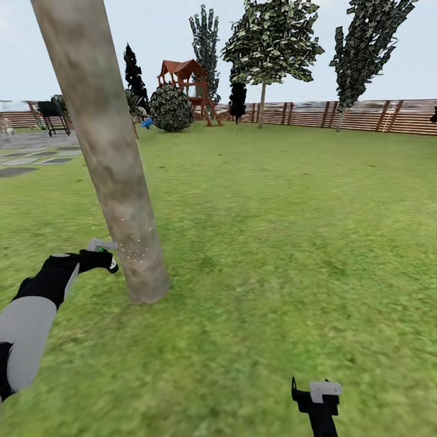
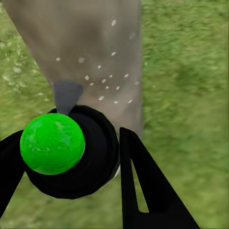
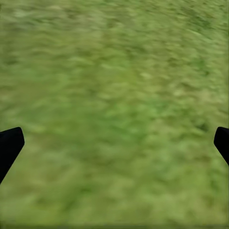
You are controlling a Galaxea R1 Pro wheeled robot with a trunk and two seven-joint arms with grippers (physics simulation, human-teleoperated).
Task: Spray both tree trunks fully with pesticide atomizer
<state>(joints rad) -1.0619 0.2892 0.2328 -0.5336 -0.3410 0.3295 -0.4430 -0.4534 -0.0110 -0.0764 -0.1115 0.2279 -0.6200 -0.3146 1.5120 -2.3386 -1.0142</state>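
Evidently pesticide (image 2: 106, 82) on tree trunk (image 1: 109, 158)

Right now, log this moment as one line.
phase: spraying | left pincer: shut on atomizer, aimed at trunk | pesticide: specks low on trunk | right pincer: open over lawn

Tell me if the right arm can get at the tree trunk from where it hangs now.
Probably not: the right end effector hangs open over bare grass, well off to the side of the tree trunk.

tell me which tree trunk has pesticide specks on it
The thick near trunk beside the left gripper, dotted low down with pale pesticide specks. The far trees by the fence show none.
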